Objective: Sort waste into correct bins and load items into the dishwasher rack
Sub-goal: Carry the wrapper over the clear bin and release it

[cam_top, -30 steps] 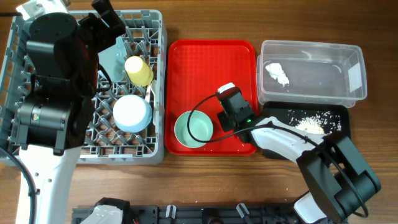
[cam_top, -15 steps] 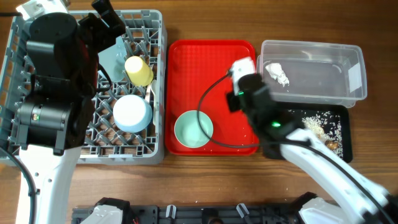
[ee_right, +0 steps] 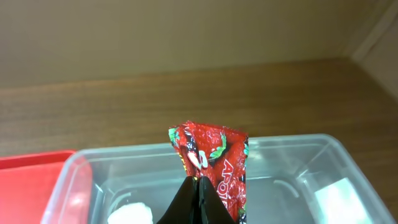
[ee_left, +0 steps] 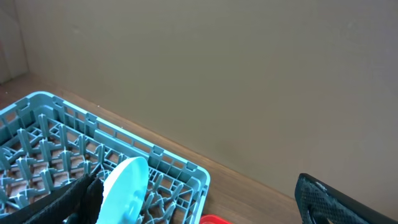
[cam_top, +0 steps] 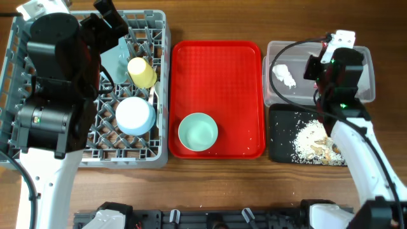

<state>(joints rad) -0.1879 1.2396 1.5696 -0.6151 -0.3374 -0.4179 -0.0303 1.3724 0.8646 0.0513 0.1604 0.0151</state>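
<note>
My right gripper (ee_right: pixel 198 182) is shut on the small shiny red snack wrapper (ee_right: pixel 212 155), which stands up from the fingertips above the clear tub (ee_right: pixel 283 142). A crumpled white tissue (cam_top: pixel 283 75) lies in that tub's left end. Rice-like and brown scraps (cam_top: pixel 313 137) lie in the black tray (cam_top: pixel 278 130). One pale green bowl (cam_top: pixel 198 131) sits on the red tray (cam_top: pixel 216 70). The grey dishwasher rack (cam_top: pixel 156 152) holds a yellow cup (cam_top: pixel 142 72), an upturned bowl (cam_top: pixel 135 115) and the blue plate (ee_left: pixel 124 190) on edge. My left gripper (ee_left: pixel 199 208) hangs open over the rack's back.
The bulky left arm (cam_top: pixel 57 83) covers the rack's left half. The right arm (cam_top: pixel 335 63) reaches over the tub's right part. Bare wooden table (cam_top: pixel 216 25) runs behind the trays. The red tray's lower right is bare.
The right arm has swung from the red tray's right edge up and right to above the clear tub, uncovering the black tray's scraps. The left arm has not moved.
</note>
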